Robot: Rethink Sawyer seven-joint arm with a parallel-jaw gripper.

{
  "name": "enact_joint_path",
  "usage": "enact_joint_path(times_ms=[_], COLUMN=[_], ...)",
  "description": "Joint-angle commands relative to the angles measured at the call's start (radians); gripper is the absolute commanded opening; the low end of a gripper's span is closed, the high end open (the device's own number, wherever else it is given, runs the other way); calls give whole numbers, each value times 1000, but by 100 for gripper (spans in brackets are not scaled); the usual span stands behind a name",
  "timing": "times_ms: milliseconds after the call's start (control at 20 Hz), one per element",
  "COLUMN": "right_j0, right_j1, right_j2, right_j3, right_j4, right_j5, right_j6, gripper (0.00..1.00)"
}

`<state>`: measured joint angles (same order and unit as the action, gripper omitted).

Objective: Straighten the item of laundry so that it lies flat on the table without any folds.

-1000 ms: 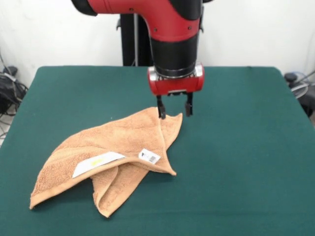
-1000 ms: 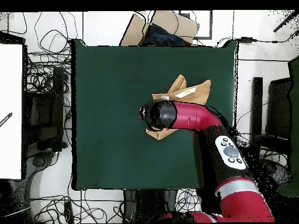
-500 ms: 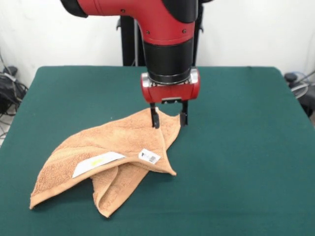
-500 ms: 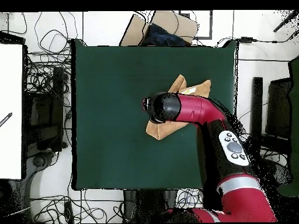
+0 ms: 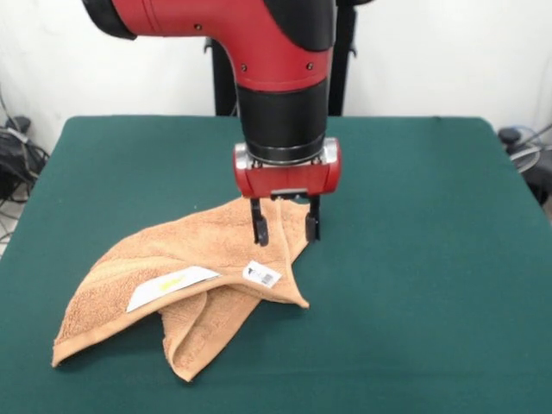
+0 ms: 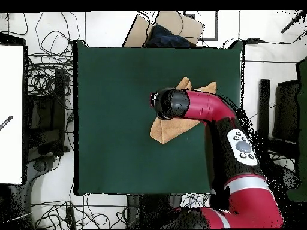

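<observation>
The peach-orange towel [image 5: 185, 272] lies folded over itself on the green table [image 5: 414, 259], left of centre in the front view, with white tags [image 5: 172, 286] on its upper flap. My gripper [image 5: 285, 226] is open, its two black fingers [image 5: 259, 226] pointing down, above the towel's near right corner, well clear of the cloth. In the overhead view the arm [image 6: 198, 108] covers most of the towel [image 6: 163, 130]; only its ends show.
Cables and dark gear lie off the table's left edge [image 5: 17, 159] and right edge [image 5: 526, 155]. The robot's black pedestal [image 5: 226, 82] stands behind the table. A cardboard box [image 6: 168, 27] sits beyond the far edge in the overhead view.
The gripper has moved toward the camera and to the left, from the towel's far corner to over its right part. The towel has not moved.
</observation>
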<state>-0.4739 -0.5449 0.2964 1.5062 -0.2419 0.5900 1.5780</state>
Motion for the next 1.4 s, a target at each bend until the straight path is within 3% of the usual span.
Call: enact_joint_path(times_ms=[50,1400], right_j0=[-3,-9], right_j1=[69,121], right_j2=[54,94], right_j3=[-28,-97], right_j4=[6,-1], right_j5=[6,-43], right_j6=[34,12], gripper=[100,100])
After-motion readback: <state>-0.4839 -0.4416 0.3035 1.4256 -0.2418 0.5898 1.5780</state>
